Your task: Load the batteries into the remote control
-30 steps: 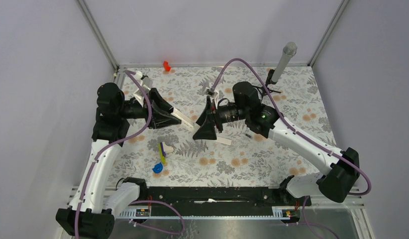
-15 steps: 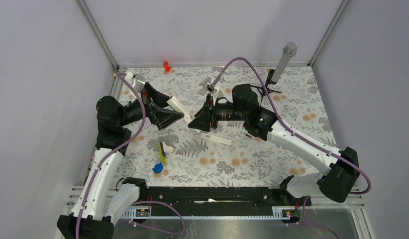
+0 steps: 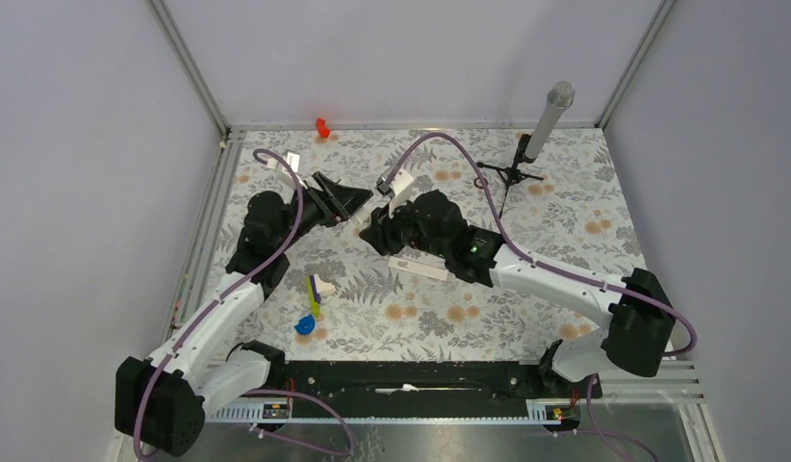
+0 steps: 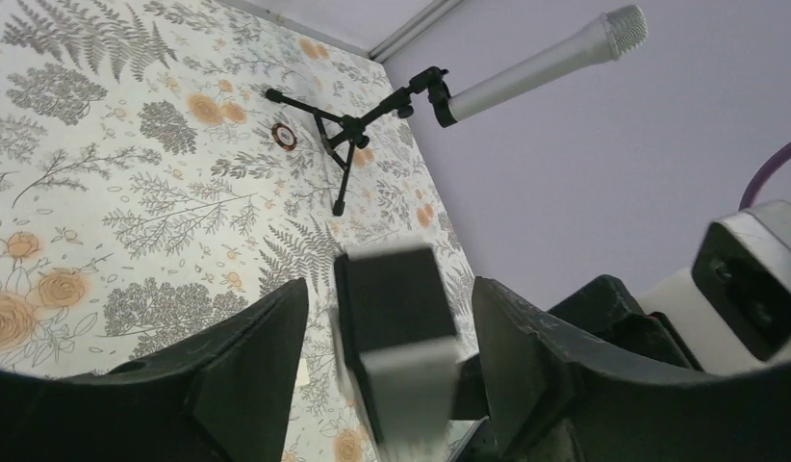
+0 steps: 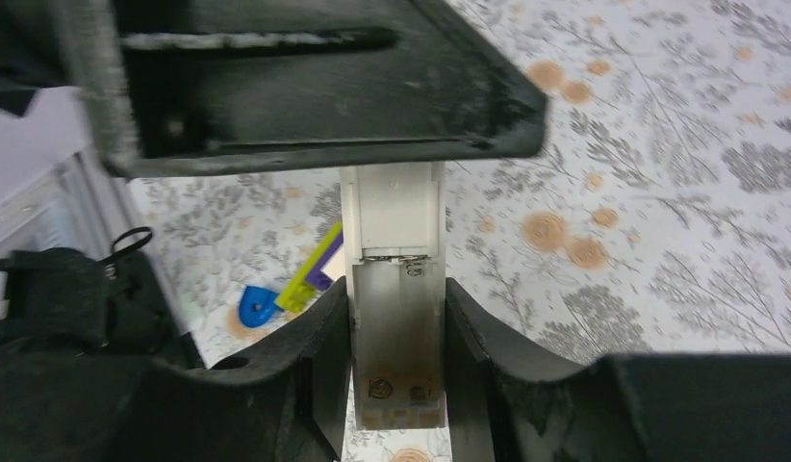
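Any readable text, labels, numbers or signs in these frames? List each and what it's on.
No text is legible in any view.
remote control: the battery bay is open, showing bare plastic and metal contacts. No polarity marks can be read.
loose white strip: it has small grey marks, too small to read.
round disc by the microphone stand: it has a ring pattern, too blurred to read.

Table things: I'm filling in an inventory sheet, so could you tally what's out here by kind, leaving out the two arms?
Remote control: 1
White strip: 1
Toy cluster: 1
Red piece: 1
Microphone on stand: 1
Small dark ring: 1
Batteries: 0 in view
Total: 6
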Controlling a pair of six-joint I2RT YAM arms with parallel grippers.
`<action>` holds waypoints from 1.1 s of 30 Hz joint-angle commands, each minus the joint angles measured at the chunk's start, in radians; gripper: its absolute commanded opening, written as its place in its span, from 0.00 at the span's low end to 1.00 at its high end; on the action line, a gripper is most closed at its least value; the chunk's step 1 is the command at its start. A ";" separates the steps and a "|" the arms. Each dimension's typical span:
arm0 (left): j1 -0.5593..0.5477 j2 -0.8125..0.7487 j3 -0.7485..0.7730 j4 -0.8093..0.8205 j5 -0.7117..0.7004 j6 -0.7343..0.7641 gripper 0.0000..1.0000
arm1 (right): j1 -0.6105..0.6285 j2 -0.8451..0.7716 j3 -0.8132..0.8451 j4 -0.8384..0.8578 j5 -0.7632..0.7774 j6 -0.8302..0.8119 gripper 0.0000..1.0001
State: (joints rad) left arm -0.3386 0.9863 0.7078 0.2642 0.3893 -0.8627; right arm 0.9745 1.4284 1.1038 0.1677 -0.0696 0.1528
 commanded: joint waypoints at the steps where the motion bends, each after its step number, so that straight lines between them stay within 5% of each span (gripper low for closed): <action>1: -0.019 -0.025 0.004 0.091 -0.120 -0.028 0.64 | 0.000 -0.006 0.028 -0.002 0.166 0.059 0.07; 10: -0.052 0.000 -0.050 0.072 -0.170 -0.096 0.71 | 0.000 -0.014 -0.031 -0.005 0.220 0.108 0.05; 21: -0.066 0.064 0.013 0.015 -0.120 -0.056 0.25 | 0.000 0.039 0.053 -0.026 0.133 0.106 0.07; 23: -0.066 0.067 0.013 0.021 -0.111 -0.029 0.08 | 0.000 0.049 0.080 -0.065 0.120 0.121 0.18; 26: -0.062 0.075 0.017 0.019 -0.095 0.044 0.00 | -0.002 0.045 0.112 -0.154 0.115 0.134 0.79; 27: -0.059 0.078 0.020 0.014 -0.089 0.086 0.00 | -0.004 0.034 0.109 -0.191 0.119 0.134 0.90; 33: 0.039 0.089 -0.001 0.040 -0.005 0.262 0.00 | -0.165 -0.105 0.020 -0.364 0.044 0.262 0.93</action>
State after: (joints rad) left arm -0.3668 1.0779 0.6861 0.2321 0.3138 -0.7486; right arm 0.9375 1.4368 1.1568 -0.0654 0.0246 0.3073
